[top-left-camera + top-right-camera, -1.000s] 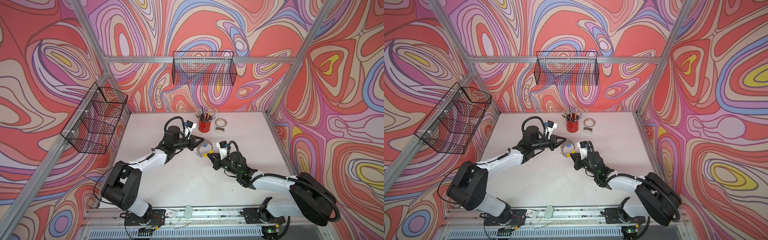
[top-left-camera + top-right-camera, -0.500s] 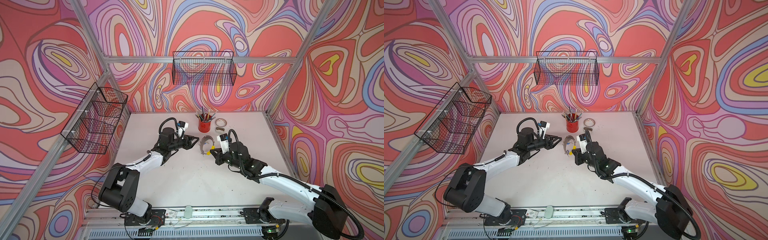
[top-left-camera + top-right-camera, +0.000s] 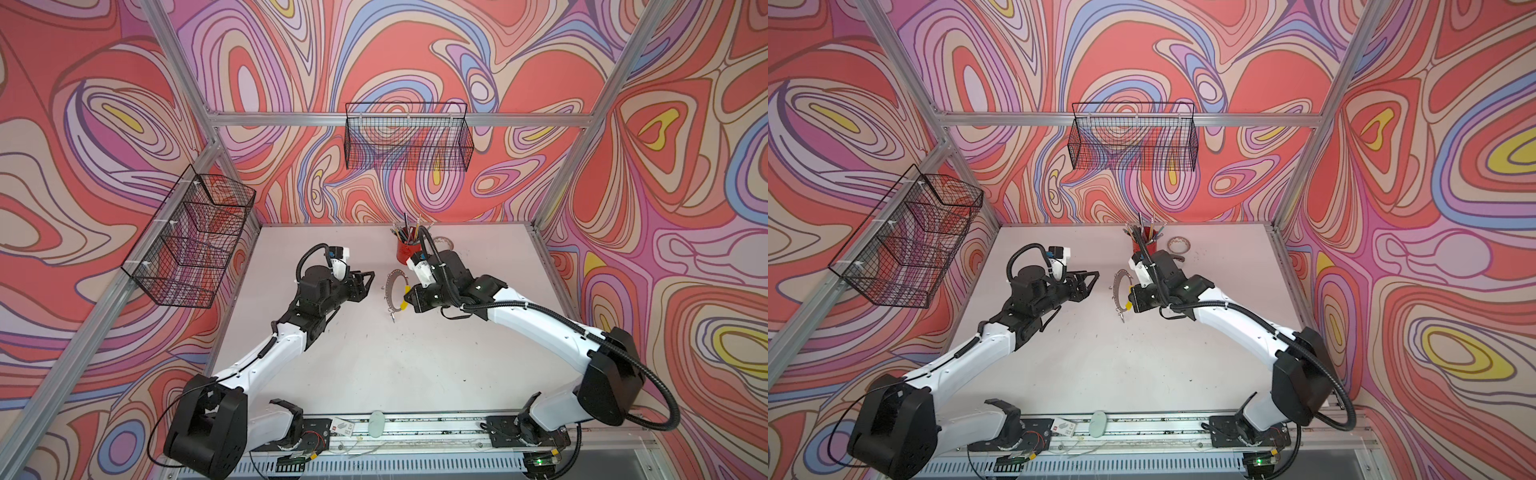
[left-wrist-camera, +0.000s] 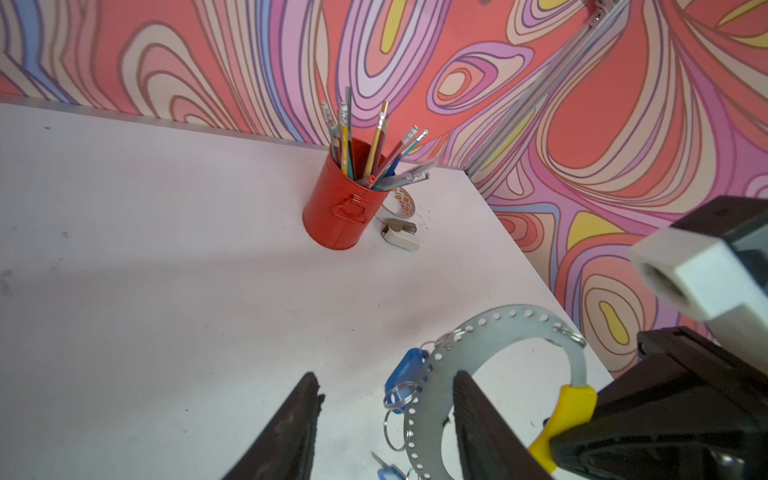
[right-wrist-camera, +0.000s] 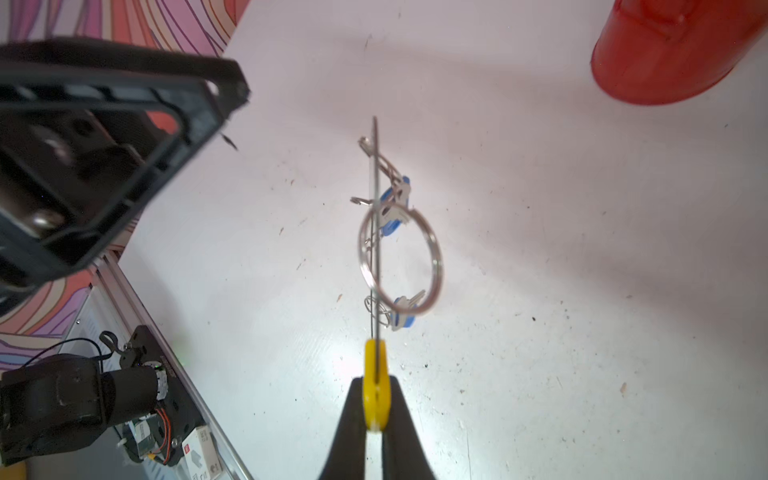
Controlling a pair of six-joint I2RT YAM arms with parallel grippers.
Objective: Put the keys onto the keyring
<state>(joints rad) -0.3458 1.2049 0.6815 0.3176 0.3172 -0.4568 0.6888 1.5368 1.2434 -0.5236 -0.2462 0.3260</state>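
The keyring (image 3: 387,291) (image 3: 1113,291), a perforated silver hoop, is held upright above the table. My right gripper (image 3: 405,297) (image 3: 1130,301) (image 5: 375,384) is shut on its yellow segment (image 5: 376,374). Two keys with blue tags (image 5: 395,203) (image 5: 403,311) hang against the hoop (image 5: 375,232) by small rings. In the left wrist view the blue tags (image 4: 405,370) (image 4: 388,473) sit beside the band (image 4: 507,318). My left gripper (image 3: 371,279) (image 3: 1096,276) (image 4: 384,376) is open and empty, a short way left of the hoop.
A red pencil cup (image 3: 405,253) (image 4: 340,216) stands at the back, just behind the right wrist. A tape roll (image 3: 1179,244) (image 4: 401,201) and a small beige object (image 4: 401,237) lie beside it. Wire baskets hang on the back wall (image 3: 409,137) and left wall (image 3: 191,241).
My left gripper has opened and drawn back to the left, away from the hoop. The right arm has lifted and shifted toward the back, still gripping the yellow segment.
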